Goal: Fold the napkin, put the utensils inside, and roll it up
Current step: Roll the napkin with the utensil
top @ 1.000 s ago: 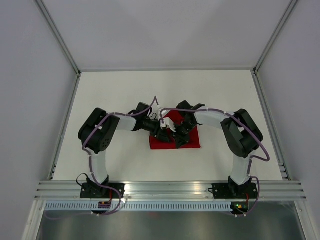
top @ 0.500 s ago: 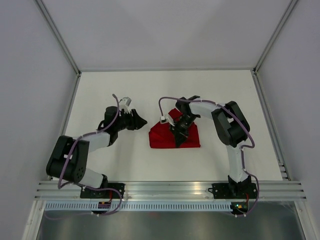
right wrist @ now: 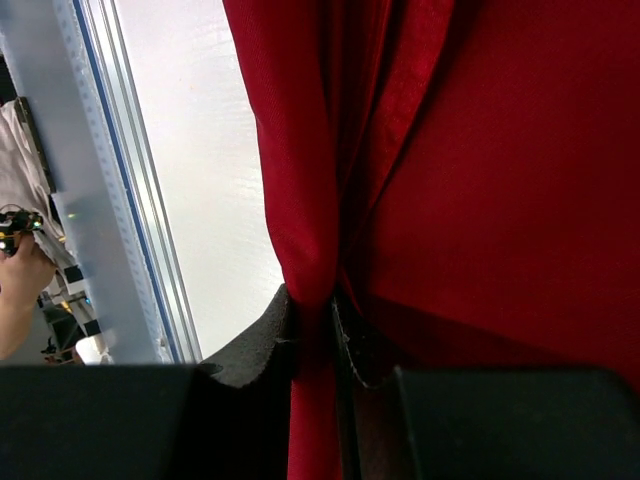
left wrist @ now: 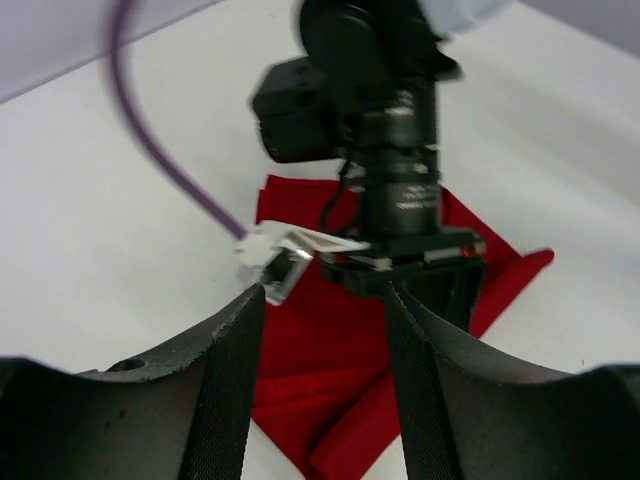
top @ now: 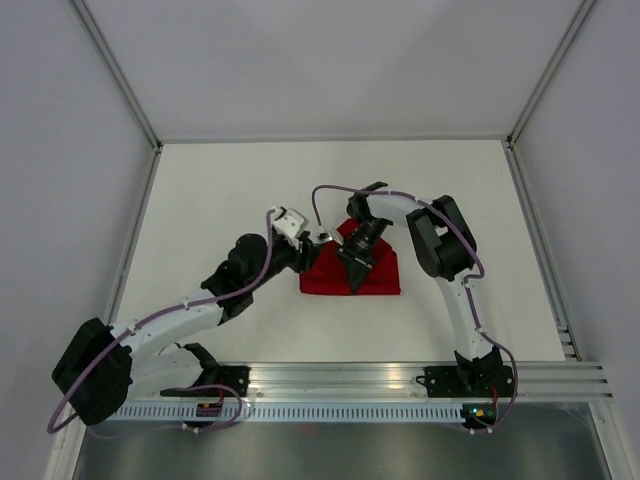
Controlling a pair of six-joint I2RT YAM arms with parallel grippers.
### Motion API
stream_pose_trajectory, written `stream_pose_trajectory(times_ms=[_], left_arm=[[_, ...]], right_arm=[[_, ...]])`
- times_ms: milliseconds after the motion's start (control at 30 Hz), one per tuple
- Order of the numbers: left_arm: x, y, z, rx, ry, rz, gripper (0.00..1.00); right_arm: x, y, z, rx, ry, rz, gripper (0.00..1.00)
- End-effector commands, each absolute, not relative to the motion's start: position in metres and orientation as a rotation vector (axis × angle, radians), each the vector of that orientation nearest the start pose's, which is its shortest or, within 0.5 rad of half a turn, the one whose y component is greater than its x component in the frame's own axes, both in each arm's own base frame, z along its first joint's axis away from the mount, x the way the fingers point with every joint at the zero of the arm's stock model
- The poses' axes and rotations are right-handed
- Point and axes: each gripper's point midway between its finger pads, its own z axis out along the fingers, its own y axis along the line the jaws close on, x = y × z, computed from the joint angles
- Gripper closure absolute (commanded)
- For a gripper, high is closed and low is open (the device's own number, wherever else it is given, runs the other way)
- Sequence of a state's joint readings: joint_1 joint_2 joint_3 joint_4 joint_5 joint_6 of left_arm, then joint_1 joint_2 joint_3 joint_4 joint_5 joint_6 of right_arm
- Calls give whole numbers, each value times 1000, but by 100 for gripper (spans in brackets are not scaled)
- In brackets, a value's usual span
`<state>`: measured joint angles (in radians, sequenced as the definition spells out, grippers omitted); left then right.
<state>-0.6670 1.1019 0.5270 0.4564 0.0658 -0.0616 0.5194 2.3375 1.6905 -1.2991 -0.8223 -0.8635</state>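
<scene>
The deep-red napkin [top: 378, 276] lies partly folded and creased in the middle of the white table. My right gripper [top: 356, 270] points down onto it, and in the right wrist view that gripper [right wrist: 315, 300] is shut on a raised fold of the napkin [right wrist: 500, 180]. My left gripper [top: 308, 256] hovers at the napkin's left edge. In the left wrist view the left gripper [left wrist: 325, 300] stands open, nothing held, the napkin [left wrist: 330, 370] below between its fingers [left wrist: 228, 390]. The right arm's wrist [left wrist: 400, 190] is just ahead. The utensils are out of view.
An aluminium rail [top: 330, 378] runs along the near table edge, where both arm bases stand. Grey enclosure walls close off the left, right and back. A purple cable [left wrist: 165, 165] with a white connector [left wrist: 258, 247] loops close to the left fingers.
My left arm swung out to the left, away from the napkin, then came back to its left edge with the jaws a little wider. The right gripper stayed shut on the napkin.
</scene>
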Motion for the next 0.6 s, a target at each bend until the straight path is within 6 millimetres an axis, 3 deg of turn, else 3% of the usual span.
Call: stream_pose_trajectory(times_ms=[0, 100, 133, 200, 233, 467, 567], left_arm=[[287, -253, 169, 826, 1630, -300, 43], [275, -271, 160, 988, 1563, -192, 42], [265, -283, 148, 1073, 1550, -168, 42], [260, -286, 133, 1194, 1500, -46, 42], [250, -300, 125, 1247, 1455, -38, 41], [232, -322, 82, 1436, 1338, 22, 38], [229, -329, 72, 1472, 1318, 7, 38]], right_arm=[[254, 243, -38, -1895, 2480, 1176, 99], [254, 243, -39, -1892, 2495, 1183, 100], [254, 243, -39, -1893, 2495, 1180, 99], [255, 243, -40, -1885, 2506, 1185, 100], [255, 243, -39, -1886, 2508, 1188, 100], [254, 242, -41, -1890, 2525, 1195, 100], [254, 242, -43, -1887, 2535, 1194, 100]])
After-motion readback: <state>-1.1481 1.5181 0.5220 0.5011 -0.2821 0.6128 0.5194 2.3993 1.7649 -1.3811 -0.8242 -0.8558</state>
